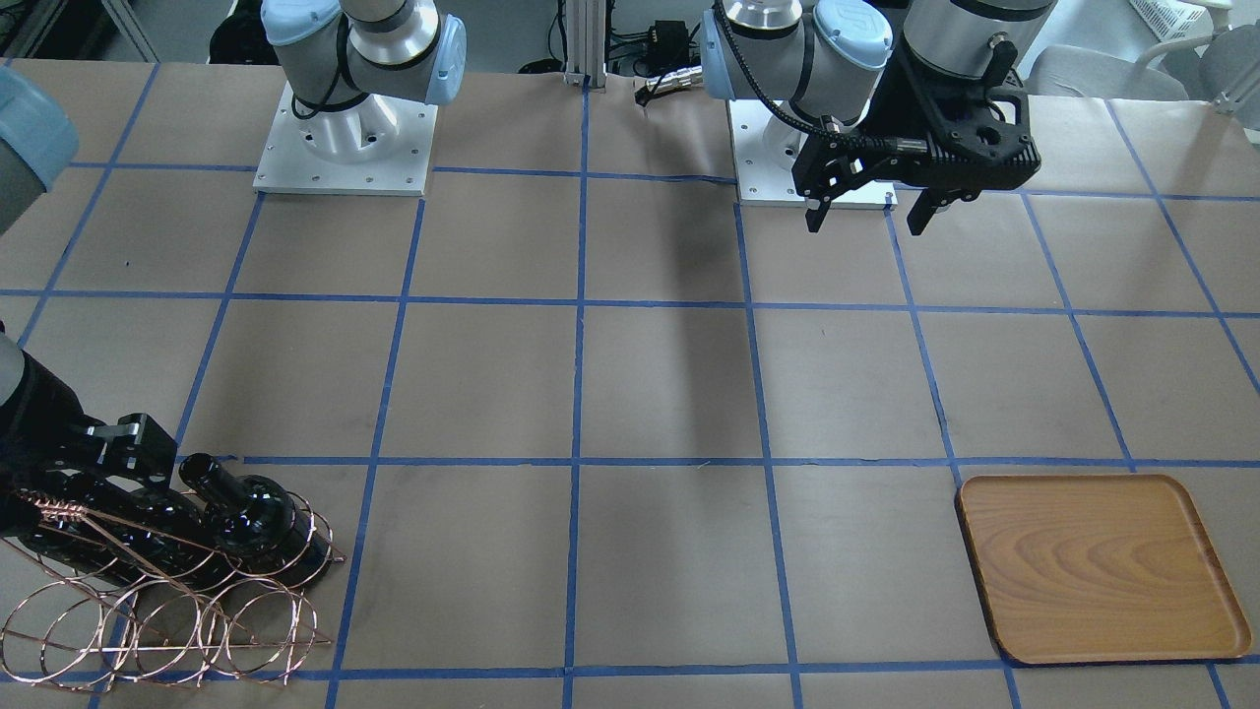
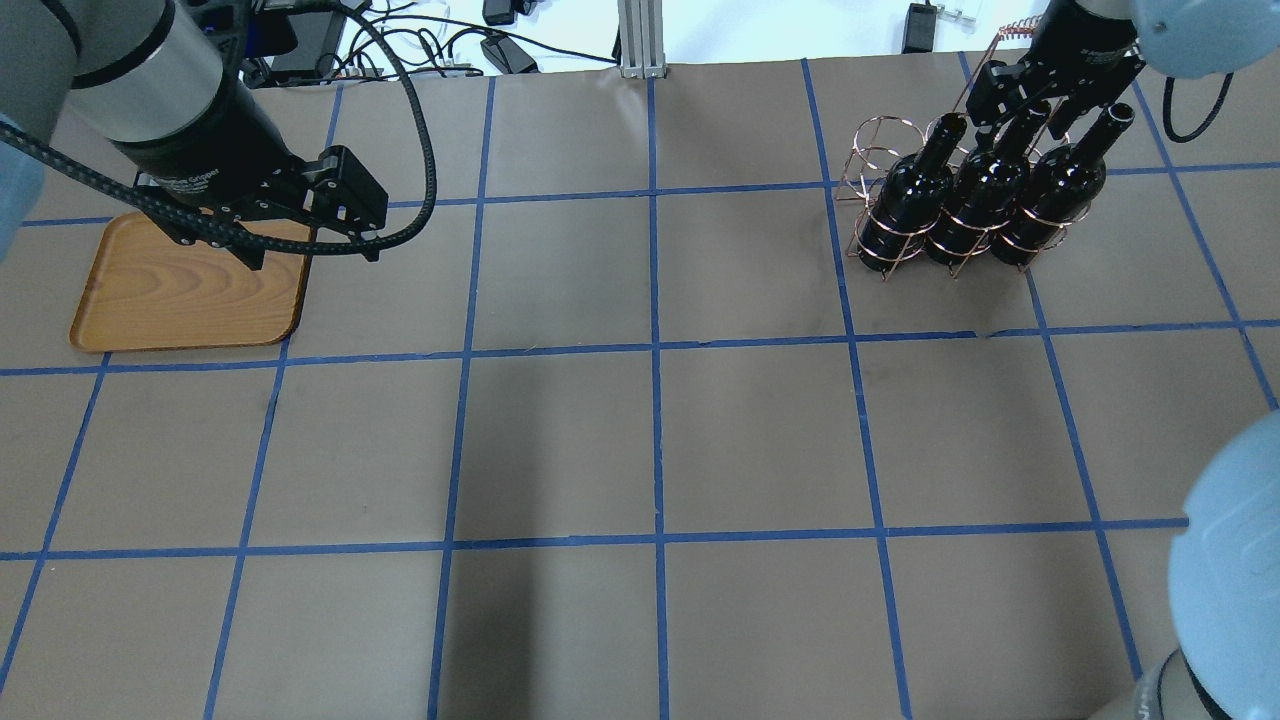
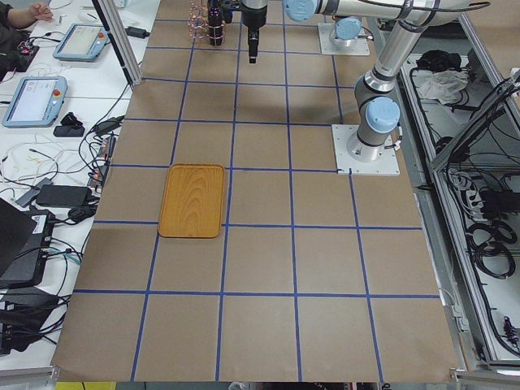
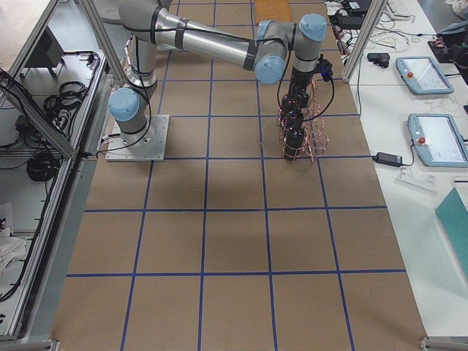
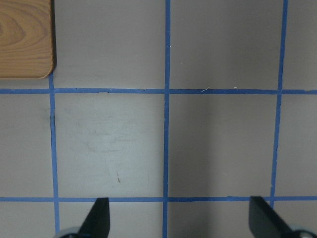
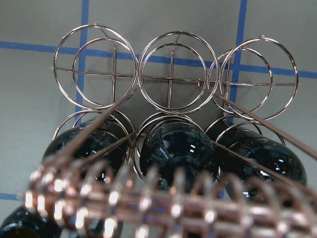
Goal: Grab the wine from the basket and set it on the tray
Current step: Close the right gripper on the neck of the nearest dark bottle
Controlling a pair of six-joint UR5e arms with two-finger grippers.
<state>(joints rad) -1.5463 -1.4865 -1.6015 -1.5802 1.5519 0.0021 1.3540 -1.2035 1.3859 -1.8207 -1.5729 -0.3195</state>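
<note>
While the right gripper (image 2: 1030, 105) hangs at the middle wine bottle (image 2: 983, 190)'s neck in the basket (image 2: 868, 150), at the table's far edge on the right, I can't tell its grip. A skewed lift could snag the wire loops (image 6: 171, 69) and topple everything. The left gripper (image 2: 310, 256) gapes wide high above bare table, away from the tray (image 2: 170, 300).

Three glossy black wine bottles (image 2: 975, 200) stand in one copper wire basket (image 2: 880, 150). The basket has six round loops (image 6: 172, 72) in two rows of three; three loops hold one bottle each and three are empty. One coiled-wire handle (image 6: 163, 206) spans it. One wooden tray (image 2: 180, 290) lies on the table. There are two robot arms, the left arm (image 1: 817, 49) and the right arm (image 1: 364, 49), on two white base plates (image 1: 345, 162). Two handheld pendants (image 4: 420, 73) lie on the side bench.
</note>
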